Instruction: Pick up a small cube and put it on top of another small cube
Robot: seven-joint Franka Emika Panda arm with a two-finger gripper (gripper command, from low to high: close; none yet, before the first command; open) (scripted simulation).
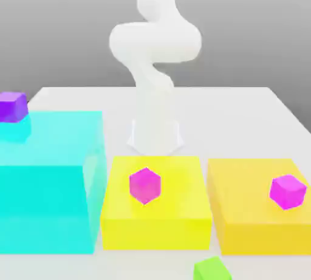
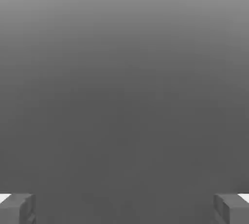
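The green cube (image 1: 211,269) sits on the worktop (image 1: 243,115), nearer the exterior view's camera than the yellow block (image 1: 157,234), off its front edge towards the exterior view's right; down there on its own, it should leave room for a grip from above. On the yellow block rests the magenta cube (image 1: 145,185), probably the one to stack on, its block serving as a raised stand. To the exterior view's right of the yellow block, an orange block (image 1: 264,236) carries a pink cube (image 1: 288,192); to its left, a taller cyan block (image 1: 48,209) bears a purple cube (image 1: 13,107), both likely there as distractors. Beyond the yellow block stands the arm (image 1: 156,42). The end effector (image 2: 124,209) is spread wide with nothing between its fingers, as suits a pick yet to be made.
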